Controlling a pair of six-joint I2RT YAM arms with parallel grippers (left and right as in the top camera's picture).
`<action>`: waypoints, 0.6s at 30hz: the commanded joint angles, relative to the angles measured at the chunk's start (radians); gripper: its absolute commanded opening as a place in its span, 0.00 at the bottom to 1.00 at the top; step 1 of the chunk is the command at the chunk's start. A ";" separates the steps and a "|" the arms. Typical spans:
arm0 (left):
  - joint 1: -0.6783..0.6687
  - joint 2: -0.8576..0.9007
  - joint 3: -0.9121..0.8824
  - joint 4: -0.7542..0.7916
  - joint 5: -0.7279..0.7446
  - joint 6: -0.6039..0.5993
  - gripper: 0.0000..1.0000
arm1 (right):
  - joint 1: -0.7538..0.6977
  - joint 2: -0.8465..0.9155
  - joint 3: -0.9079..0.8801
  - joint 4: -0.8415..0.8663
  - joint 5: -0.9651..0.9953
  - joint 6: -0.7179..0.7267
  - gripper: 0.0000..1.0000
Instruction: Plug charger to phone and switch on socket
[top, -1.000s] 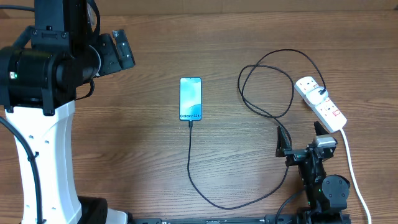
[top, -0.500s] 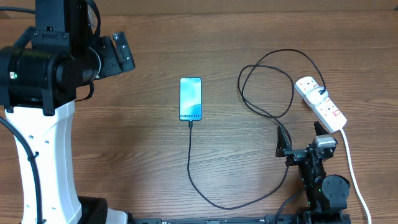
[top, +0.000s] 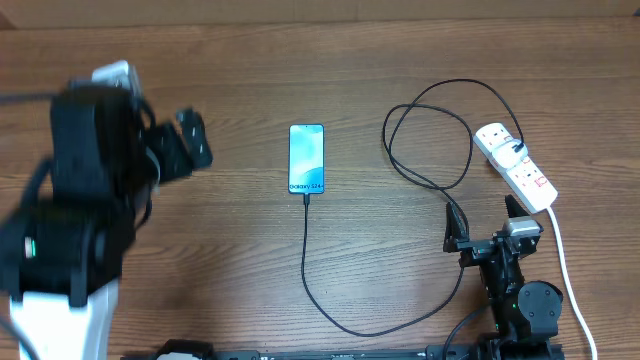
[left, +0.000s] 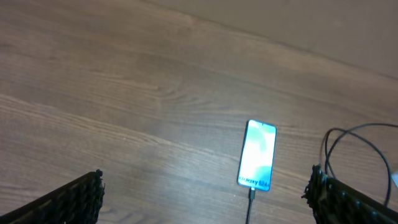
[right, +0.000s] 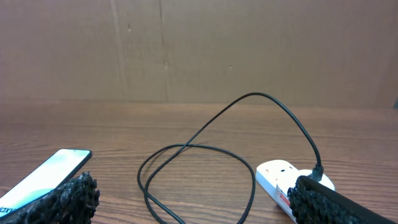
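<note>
I see a wooden tabletop (top: 240, 250); my left gripper (top: 195, 140) and right gripper (top: 483, 222) gape wide, holding nothing. White power strip (top: 515, 165) lies far right, Galaxy S24 phone (top: 307, 158) centre, black charger cable (top: 305, 260) joining them

**Left arm** (top: 70, 220): black links on a white column, blurred in the overhead view. It is placed at the left side and angled toward the upper right.

**Left tool** (top: 192, 140): carried at the arm's far end and pointed right. The jaws are spread wide and nothing is held between them. In its wrist view, one textured black finger (left: 71, 200) is seen at each lower corner.

**Right arm** (top: 520, 290): folded low at the lower right edge, sharply rendered.

**Right tool** (top: 482, 225): directed away from the arm's base. The jaws are fully parted and empty. Dark ribbed fingers (right: 68, 198) are shown at both lower corners of its wrist view.
</note>
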 joint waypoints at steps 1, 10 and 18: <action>0.003 -0.111 -0.149 0.059 -0.023 0.024 1.00 | 0.005 -0.010 -0.010 0.006 0.009 -0.004 1.00; 0.003 -0.405 -0.499 0.241 -0.016 0.024 1.00 | 0.005 -0.010 -0.010 0.006 0.009 -0.004 1.00; 0.003 -0.592 -0.725 0.376 0.010 0.102 1.00 | 0.005 -0.010 -0.010 0.006 0.009 -0.004 1.00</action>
